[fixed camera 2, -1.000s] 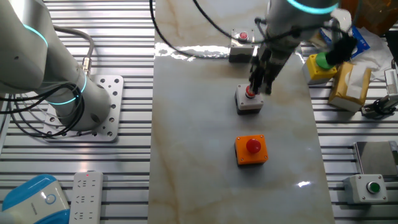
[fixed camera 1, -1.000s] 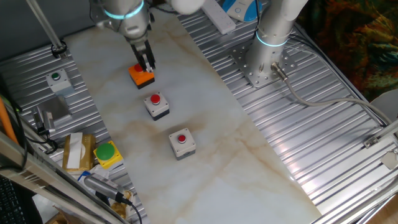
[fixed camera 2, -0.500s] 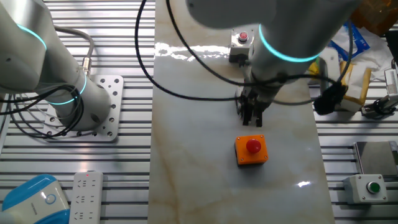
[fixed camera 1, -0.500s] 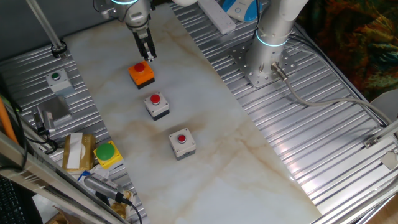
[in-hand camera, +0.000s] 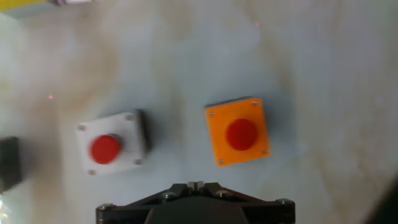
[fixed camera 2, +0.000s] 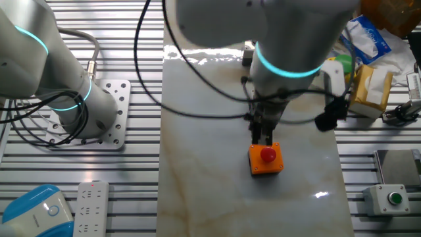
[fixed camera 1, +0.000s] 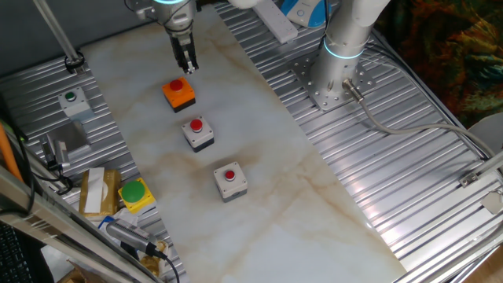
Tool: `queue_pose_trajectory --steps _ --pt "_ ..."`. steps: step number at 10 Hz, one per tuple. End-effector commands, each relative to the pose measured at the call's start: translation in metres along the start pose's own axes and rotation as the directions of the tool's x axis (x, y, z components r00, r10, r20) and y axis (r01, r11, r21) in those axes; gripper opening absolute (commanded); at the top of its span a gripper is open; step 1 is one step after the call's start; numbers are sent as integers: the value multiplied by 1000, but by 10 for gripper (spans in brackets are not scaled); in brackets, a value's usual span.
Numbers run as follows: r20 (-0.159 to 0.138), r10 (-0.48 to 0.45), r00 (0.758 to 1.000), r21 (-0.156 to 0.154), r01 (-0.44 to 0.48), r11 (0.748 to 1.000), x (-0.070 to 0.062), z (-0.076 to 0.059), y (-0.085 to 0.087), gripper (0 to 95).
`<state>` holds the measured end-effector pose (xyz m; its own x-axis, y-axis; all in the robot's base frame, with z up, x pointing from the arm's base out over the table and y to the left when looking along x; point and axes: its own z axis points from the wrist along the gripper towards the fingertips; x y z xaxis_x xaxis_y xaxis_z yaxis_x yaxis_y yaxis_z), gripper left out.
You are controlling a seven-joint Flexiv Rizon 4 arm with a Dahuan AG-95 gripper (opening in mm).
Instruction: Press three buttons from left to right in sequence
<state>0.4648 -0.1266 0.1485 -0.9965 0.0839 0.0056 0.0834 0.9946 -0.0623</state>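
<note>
The three buttons lie in a row on the marble sheet: an orange box (fixed camera 1: 179, 93) with a red cap, then two light grey boxes (fixed camera 1: 197, 132) (fixed camera 1: 229, 180) with red caps. My gripper (fixed camera 1: 187, 67) hangs above the table just beyond the orange box, not touching it. In the other fixed view its tips (fixed camera 2: 265, 137) sit just behind the orange box (fixed camera 2: 266, 158), and the arm hides the grey boxes. The hand view shows the orange box (in-hand camera: 238, 132) and one grey box (in-hand camera: 111, 149) below; my gripper (in-hand camera: 195, 185) has its fingertips touching, shut and empty.
A green button on a yellow box (fixed camera 1: 135, 193) and a grey box with a small green button (fixed camera 1: 72, 101) stand on the ribbed metal at the left. A second arm's base (fixed camera 1: 338, 71) stands at the far right. A white power strip (fixed camera 2: 89, 201) lies near it.
The gripper has come slightly lower above the table and looms larger in the other fixed view. Its tips have shifted from over the middle grey box's side to just behind the orange box.
</note>
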Motion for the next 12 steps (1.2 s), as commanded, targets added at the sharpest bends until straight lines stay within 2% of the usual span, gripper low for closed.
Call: queue_pose_trajectory --steps 1,4,6,8,10,11,12 --pt "33 -4 999 2 4 1000 -8 9 -7 0" --pt "51 3 999 12 -4 1000 -35 7 -6 0" --pt "59 2 998 14 -3 1000 -45 10 -6 0" --pt "67 -6 998 7 5 1000 -45 17 -7 0" --pt "60 -20 998 4 20 1000 -44 21 -10 0" --pt "54 -21 998 -8 22 1000 -41 24 -11 0" --pt "49 -19 999 -32 21 999 -40 27 -11 0"
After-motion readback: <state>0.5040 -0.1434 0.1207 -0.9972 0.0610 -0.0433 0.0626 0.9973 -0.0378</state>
